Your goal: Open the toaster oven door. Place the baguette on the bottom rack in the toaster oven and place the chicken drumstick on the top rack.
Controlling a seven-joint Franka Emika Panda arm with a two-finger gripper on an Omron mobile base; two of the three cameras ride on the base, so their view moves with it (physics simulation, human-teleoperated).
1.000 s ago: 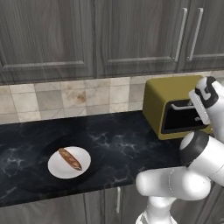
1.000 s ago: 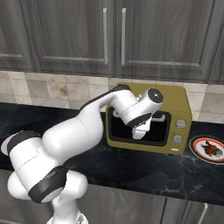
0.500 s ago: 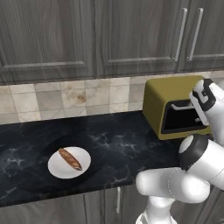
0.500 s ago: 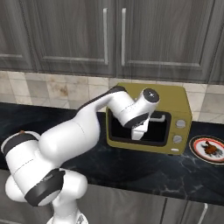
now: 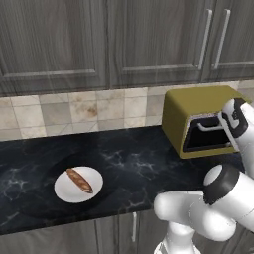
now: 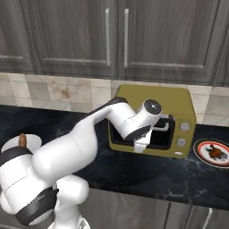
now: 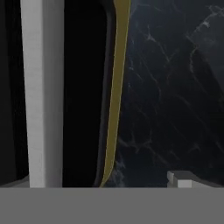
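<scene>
Hand view puts us right against the toaster oven door (image 7: 113,87): its yellow frame edge runs down the middle, with the silvery bar handle (image 7: 42,92) beside it across dark glass, and the black marbled counter (image 7: 175,87) beyond. Our gripper (image 6: 142,145) hangs at the oven's front in the right base view, and its fingers stand spread wide, holding nothing.

In the left base view, nearer to us on the counter's left part, the baguette (image 5: 79,180) lies on a white plate (image 5: 64,191), well apart from the oven. Further back and to the right sits the toaster oven (image 5: 198,119), against the tiled wall. In the right base view the chicken drumstick (image 6: 216,152) rests on its own patterned plate (image 6: 200,150) just beside the oven's knob side.

We judge that we are on the first step, opening the door. From the base views the door looks partly open, but the racks inside are too dark to make out. Next we need to keep the spread fingers around the bar handle and go on pulling the door outward and down along its hinge arc without slipping off.
</scene>
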